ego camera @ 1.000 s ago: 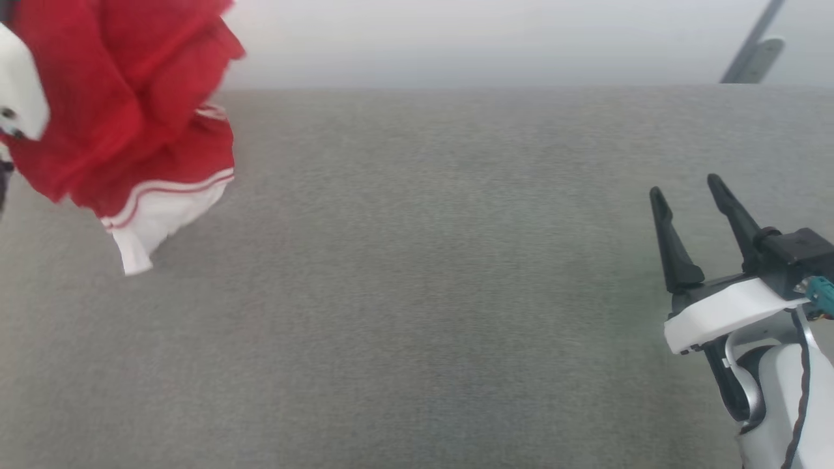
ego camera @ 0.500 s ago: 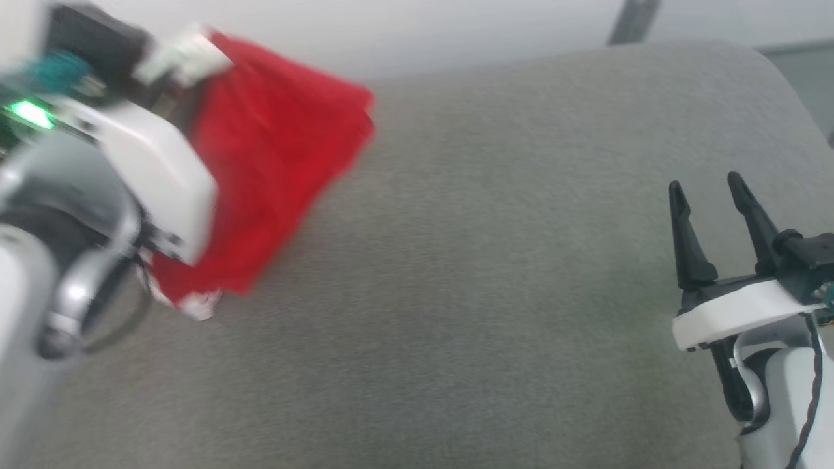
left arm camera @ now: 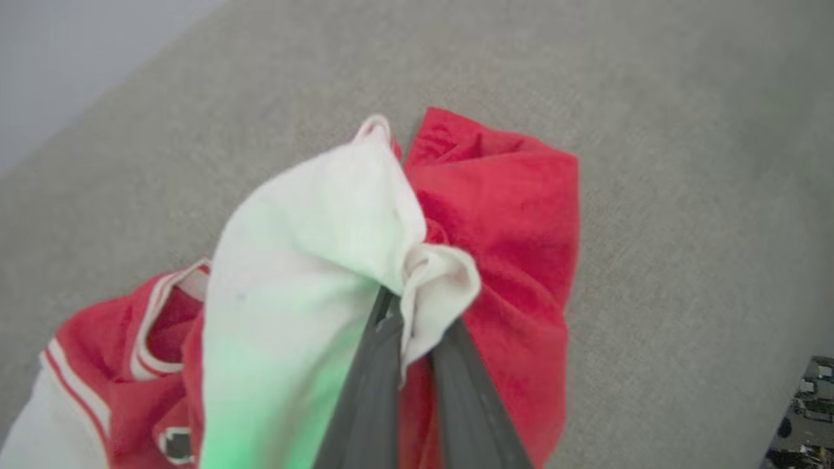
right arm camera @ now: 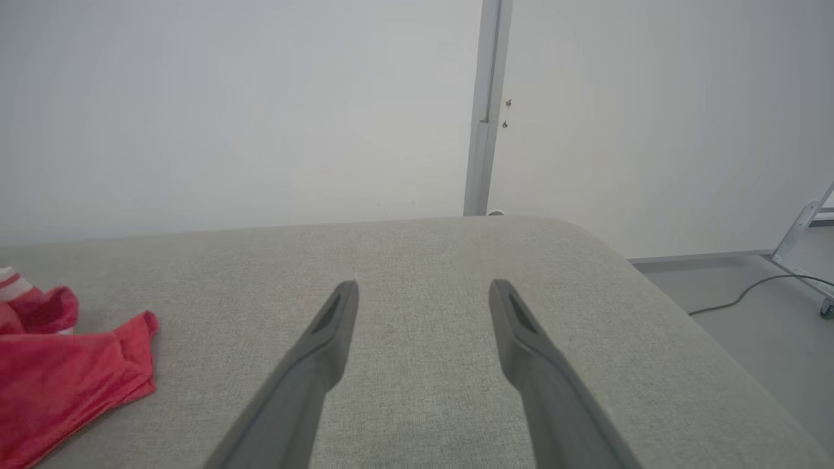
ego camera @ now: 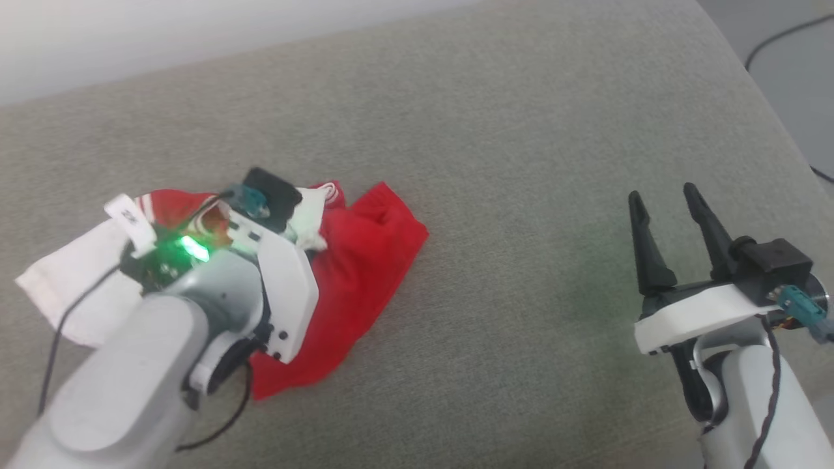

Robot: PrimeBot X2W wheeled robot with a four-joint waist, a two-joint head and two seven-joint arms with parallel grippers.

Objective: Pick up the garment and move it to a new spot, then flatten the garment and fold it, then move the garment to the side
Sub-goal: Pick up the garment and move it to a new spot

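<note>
The garment [ego camera: 368, 260] is a red jersey with white sleeves, lying crumpled on the grey padded surface [ego camera: 521, 130] at the left. In the left wrist view my left gripper [left arm camera: 417, 306] is shut on a bunched white sleeve of the garment [left arm camera: 508, 208], with the red body spread beyond the fingers. A striped collar and a patch of dark lettering show at that view's lower left. My right gripper [ego camera: 661, 193] stands open at the right, well away from the cloth, with nothing between its fingers. In the right wrist view the right gripper [right arm camera: 423, 286] hovers over bare surface, and the garment [right arm camera: 58, 378] lies at the far left.
The padded surface rounds off at its right edge [ego camera: 769, 130]. Beyond it is floor with a dark cable [right arm camera: 749, 293] and a metal frame leg [right arm camera: 805, 225]. A pale wall with a vertical post [right arm camera: 485, 111] stands behind.
The head camera has tilted down. The left arm has come down with the garment, which hung in the air at the upper left and now lies on the surface. The right gripper has moved level and a little down.
</note>
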